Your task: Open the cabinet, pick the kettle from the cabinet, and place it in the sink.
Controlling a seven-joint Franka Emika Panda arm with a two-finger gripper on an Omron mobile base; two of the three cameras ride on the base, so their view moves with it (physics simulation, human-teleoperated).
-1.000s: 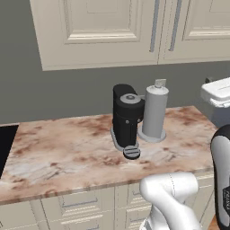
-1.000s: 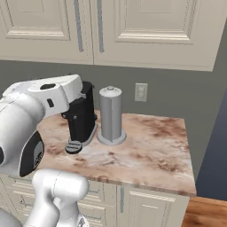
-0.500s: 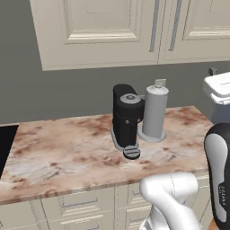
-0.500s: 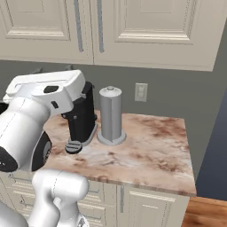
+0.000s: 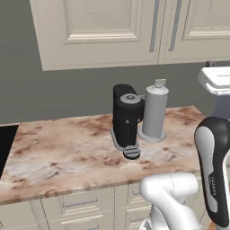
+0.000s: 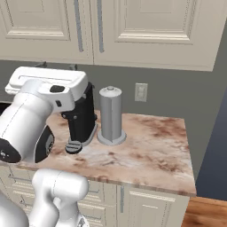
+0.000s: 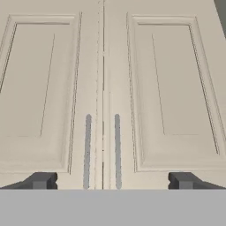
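The cabinet (image 7: 163, 88) is a cream wall unit above the counter, and both raised-panel doors are shut. Its two vertical silver bar handles (image 7: 87, 150) (image 7: 117, 150) flank the centre seam and also appear as handles (image 5: 155, 24) and handles (image 6: 79, 24) in the base views. My gripper (image 7: 112, 182) is open and faces the doors squarely. Both handles lie between its dark fingertips (image 7: 42, 181), and nothing is held. The white hand (image 6: 48, 84) hangs just below the cabinet's lower edge. The kettle is hidden, and the sink is out of view.
On the marble counter (image 5: 58, 148) a black coffee machine (image 5: 127, 117) stands beside a grey cylindrical holder (image 5: 154, 112), both under the cabinet. A black cooktop (image 5: 5, 143) borders the counter's left. A wall outlet (image 6: 141, 91) is behind. The counter ends at the right (image 6: 188, 177).
The hand has risen a little towards the cabinet's lower edge. The gripper has stayed open, and the counter items have not moved.
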